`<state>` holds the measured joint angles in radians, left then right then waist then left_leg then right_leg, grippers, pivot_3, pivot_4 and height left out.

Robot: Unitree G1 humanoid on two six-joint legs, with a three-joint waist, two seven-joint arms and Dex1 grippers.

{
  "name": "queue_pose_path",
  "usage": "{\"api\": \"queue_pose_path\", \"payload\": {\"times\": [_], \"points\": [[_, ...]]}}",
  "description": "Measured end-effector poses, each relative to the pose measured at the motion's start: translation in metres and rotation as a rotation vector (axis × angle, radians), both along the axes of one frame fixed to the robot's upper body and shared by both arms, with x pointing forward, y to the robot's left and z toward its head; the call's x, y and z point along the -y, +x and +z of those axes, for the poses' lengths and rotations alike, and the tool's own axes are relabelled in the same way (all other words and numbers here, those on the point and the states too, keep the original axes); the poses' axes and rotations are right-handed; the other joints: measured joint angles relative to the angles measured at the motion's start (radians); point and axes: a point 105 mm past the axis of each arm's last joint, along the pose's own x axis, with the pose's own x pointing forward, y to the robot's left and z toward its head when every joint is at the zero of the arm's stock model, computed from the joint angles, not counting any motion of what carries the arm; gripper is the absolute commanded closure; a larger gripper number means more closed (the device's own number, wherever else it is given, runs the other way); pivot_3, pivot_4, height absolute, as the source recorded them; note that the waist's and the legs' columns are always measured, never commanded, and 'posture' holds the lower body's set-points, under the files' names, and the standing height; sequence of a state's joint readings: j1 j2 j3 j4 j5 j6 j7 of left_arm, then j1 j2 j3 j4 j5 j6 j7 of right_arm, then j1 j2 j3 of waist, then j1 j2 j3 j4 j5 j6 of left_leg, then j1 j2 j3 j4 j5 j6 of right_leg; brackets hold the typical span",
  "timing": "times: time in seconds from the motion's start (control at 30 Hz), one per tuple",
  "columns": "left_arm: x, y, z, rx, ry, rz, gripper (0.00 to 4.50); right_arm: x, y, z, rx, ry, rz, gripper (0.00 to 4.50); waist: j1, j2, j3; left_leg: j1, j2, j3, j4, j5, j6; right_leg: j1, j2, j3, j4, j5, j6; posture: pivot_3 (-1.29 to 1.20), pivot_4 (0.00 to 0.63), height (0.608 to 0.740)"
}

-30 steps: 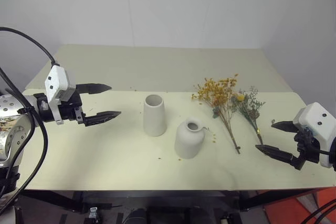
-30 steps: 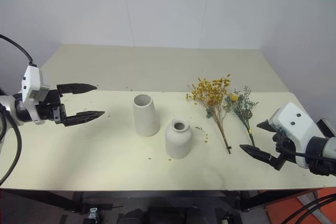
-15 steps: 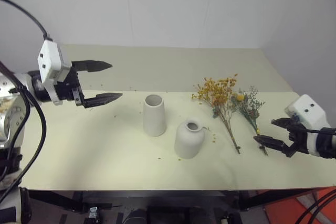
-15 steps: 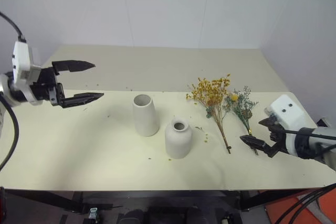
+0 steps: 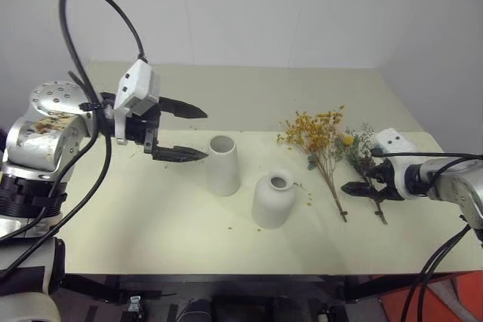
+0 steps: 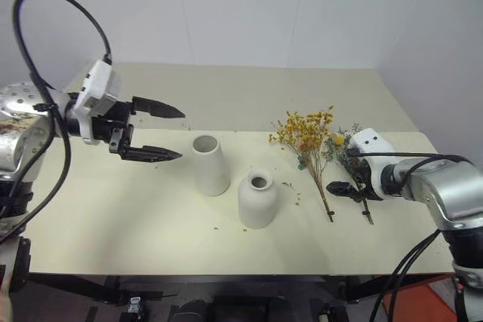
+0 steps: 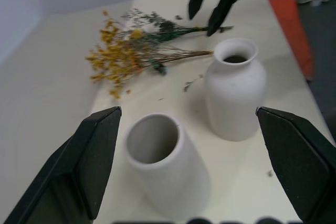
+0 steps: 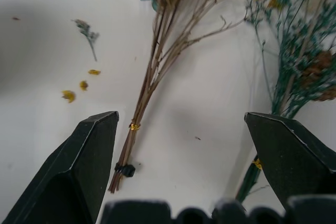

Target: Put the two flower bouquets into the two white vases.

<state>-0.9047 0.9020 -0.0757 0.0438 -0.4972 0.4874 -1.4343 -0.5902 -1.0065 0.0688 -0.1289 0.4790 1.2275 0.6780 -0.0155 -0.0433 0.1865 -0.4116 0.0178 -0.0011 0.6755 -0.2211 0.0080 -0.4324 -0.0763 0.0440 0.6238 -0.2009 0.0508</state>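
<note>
1. Bouquets lie flat on the right half of the table (image 5: 151,209), side by side with stems pointing near; the mustard-yellow bunch (image 5: 318,137) sits left of the grey-green bunch (image 5: 361,154), their heads touching or nearly so.
2. Both vases stand empty and upright mid-table; the taller cone vase (image 5: 222,164) is farther and to the left, the shorter bottle vase (image 5: 272,199) nearer and to the right, close to each other but apart.
3. Right gripper (image 5: 361,187) hovers low over the stem ends, jaws spread wide and holding nothing; in its wrist view the yellow bunch's stems lie between the fingers, the grey-green stems by the other finger.
4. Left gripper (image 5: 186,133) hangs just left of the cone vase, jaws wide and empty, pointing at it.
5. Step in hand, as I judge it: the first pickup; next the right gripper needs to settle on one stem bundle alone and close near its tie, while the left may steady a vase.
</note>
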Motion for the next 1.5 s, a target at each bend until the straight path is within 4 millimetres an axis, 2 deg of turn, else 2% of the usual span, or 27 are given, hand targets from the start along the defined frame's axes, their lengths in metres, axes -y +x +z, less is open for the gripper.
{"api": "queue_pose_path", "payload": {"times": [0.17,0.27,0.43,0.53,0.7,0.83,1.17,1.37,1.5], "points": [[0.009,0.005,0.0,-0.035,0.05,-0.048,0.02,-0.001,0.016,-0.007,-0.022,0.026,-0.036,0.0,0.0,0.0,0.0,-0.003,0.0,0.0,0.002,0.0,0.0,-0.004,0.001,0.0,0.003,0.0,0.0,0.0,0.15,0.74],[0.014,0.008,-0.001,-0.043,0.065,-0.058,0.02,-0.009,0.022,-0.01,-0.029,0.032,-0.022,0.0,-0.004,0.0,0.0,-0.004,0.0,0.0,0.002,0.0,0.0,-0.005,0.001,0.001,0.003,0.001,0.0,0.0,0.15,0.74],[0.019,0.011,-0.006,-0.052,0.084,-0.074,0.02,-0.023,0.026,-0.015,-0.055,0.042,0.018,0.0,-0.004,0.001,0.0,-0.004,0.0,0.0,0.002,0.0,0.0,-0.005,0.001,0.001,0.003,0.003,-0.005,0.0,0.15,0.74],[0.022,0.011,-0.007,-0.055,0.083,-0.085,0.02,-0.033,0.027,-0.027,-0.098,0.051,0.044,0.0,-0.004,0.001,0.0,-0.004,0.0,0.0,0.002,0.0,0.0,-0.006,0.001,0.001,0.003,0.003,-0.005,0.0,0.15,0.74],[0.025,0.01,-0.007,-0.049,0.083,-0.094,0.02,-0.038,0.033,-0.032,-0.123,0.075,0.035,0.0,-0.004,0.001,0.0,-0.004,0.0,0.0,0.002,0.0,0.0,-0.006,0.001,0.001,0.004,0.004,-0.005,0.0,0.15,0.74],[0.026,0.009,-0.007,-0.038,0.086,-0.096,0.0,-0.032,0.038,-0.036,-0.136,0.064,-0.005,0.87,-0.004,0.001,0.0,-0.004,0.0,0.0,0.002,0.0,0.0,-0.006,0.001,0.001,0.004,0.004,-0.006,0.0,0.15,0.74],[0.021,0.004,-0.007,-0.007,0.073,-0.069,0.0,-0.026,0.043,-0.037,-0.139,0.047,-0.042,4.39,-0.008,0.001,0.0,-0.004,0.0,0.0,0.002,0.0,0.0,-0.006,0.001,0.001,0.005,0.005,-0.006,0.0,0.15,0.74],[0.021,0.003,-0.006,-0.001,0.067,-0.059,0.0,-0.028,0.042,-0.036,-0.136,0.053,-0.032,4.47,-0.007,0.001,0.0,-0.004,0.0,0.0,0.003,0.0,0.0,-0.006,0.001,0.001,0.005,0.005,-0.006,0.0,0.15,0.74],[0.018,0.002,0.0,0.012,0.042,-0.05,0.0,-0.027,0.049,-0.02,-0.043,0.062,-0.072,4.47,-0.009,0.001,0.001,-0.004,0.0,0.0,0.002,0.0,0.0,-0.006,0.001,0.001,0.005,0.005,-0.006,0.0,0.15,0.74]]}}
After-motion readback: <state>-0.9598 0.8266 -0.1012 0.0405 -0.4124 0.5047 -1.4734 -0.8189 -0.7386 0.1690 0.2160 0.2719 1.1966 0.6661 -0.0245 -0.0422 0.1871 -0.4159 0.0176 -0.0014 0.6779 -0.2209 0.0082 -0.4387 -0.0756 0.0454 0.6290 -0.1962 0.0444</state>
